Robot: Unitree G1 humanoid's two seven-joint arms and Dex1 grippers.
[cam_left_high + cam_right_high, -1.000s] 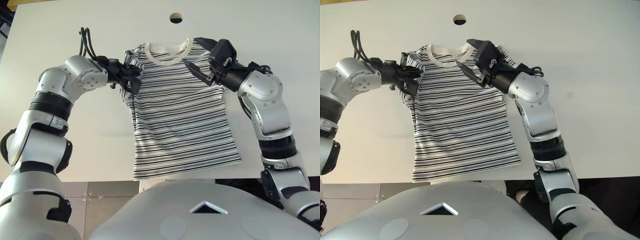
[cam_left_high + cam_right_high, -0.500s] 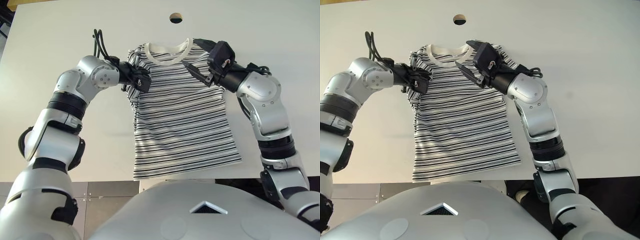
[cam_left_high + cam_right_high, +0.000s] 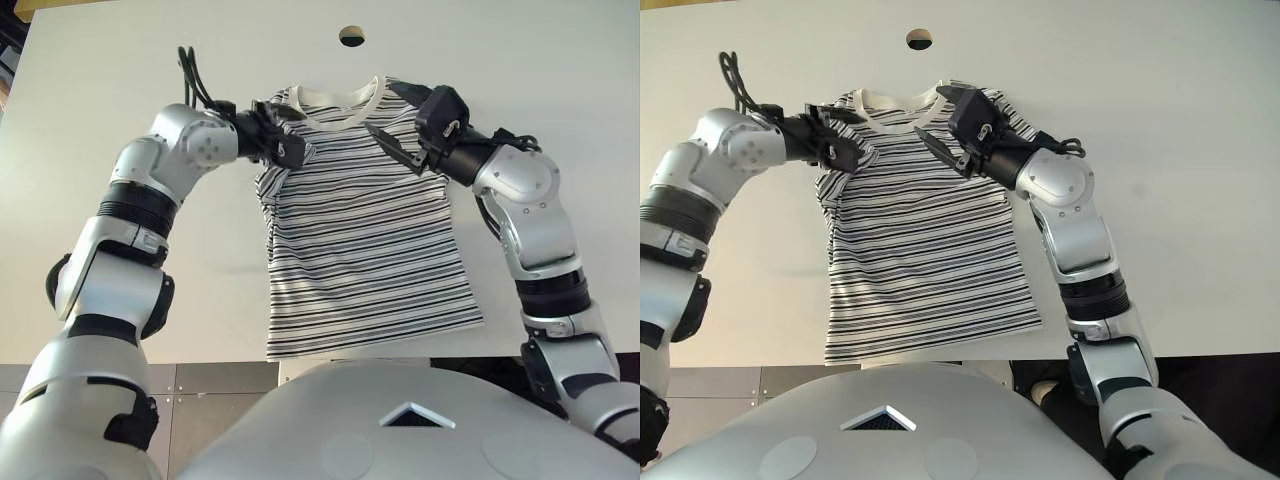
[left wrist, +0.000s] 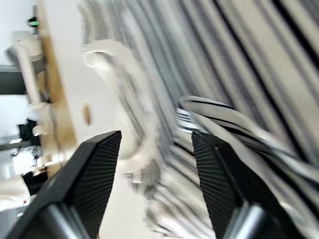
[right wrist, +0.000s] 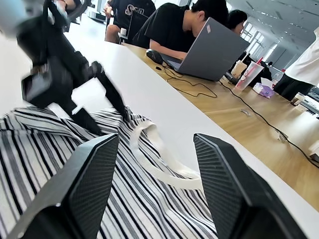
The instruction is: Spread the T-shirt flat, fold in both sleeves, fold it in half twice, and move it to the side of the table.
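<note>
A black-and-white striped T-shirt [image 3: 365, 240] lies face up on the white table [image 3: 560, 60], its cream collar [image 3: 337, 100] at the far end and its hem at the near edge. Its left sleeve is bunched inward over the shoulder. My left gripper [image 3: 290, 140] sits just over that shoulder beside the collar, open; the wrist view shows a ridge of striped cloth [image 4: 224, 119] ahead of its fingers [image 4: 94, 179]. My right gripper [image 3: 385, 105] hovers open over the right shoulder near the collar, and in its wrist view the left gripper [image 5: 75, 99] faces it across the shirt.
A round hole [image 3: 352, 36] in the tabletop lies just beyond the collar. Bare white table stretches to both sides of the shirt. The hem [image 3: 370, 335] reaches the table's near edge.
My left gripper has moved right and farther away, from the left sleeve's outer edge to the shoulder by the collar, and the sleeve has gone inward with it. The right arm barely moved.
</note>
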